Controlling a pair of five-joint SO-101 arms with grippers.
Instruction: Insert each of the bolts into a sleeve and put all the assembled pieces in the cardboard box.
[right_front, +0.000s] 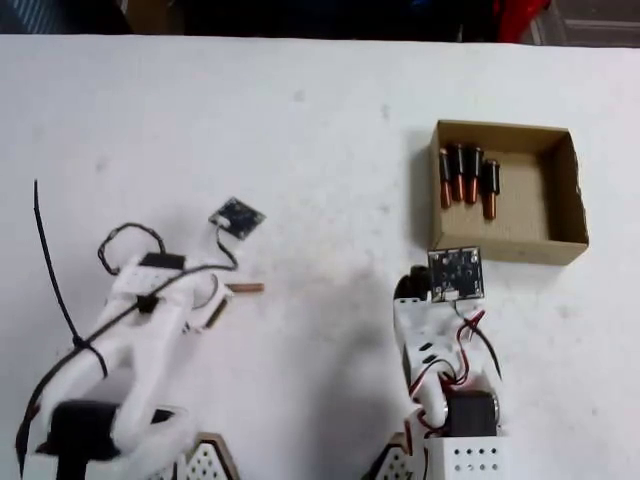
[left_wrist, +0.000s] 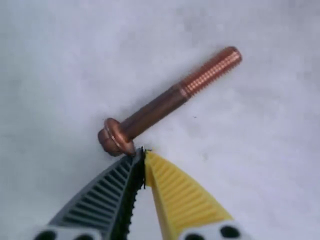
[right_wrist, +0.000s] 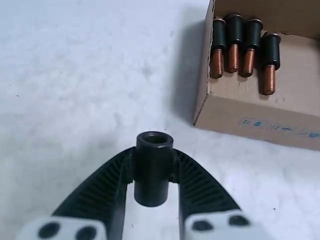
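Bolt, one, by closed left end effector; right clamps one sleeve; four assemblies in box.

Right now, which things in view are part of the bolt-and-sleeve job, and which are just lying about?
Part of the job:
- bolt loose on the table, beside the shut left gripper
- sleeve clamped in the right gripper
- cardboard box
- four assembled pieces lying in the box

Just lying about:
- red object beyond the table's far edge
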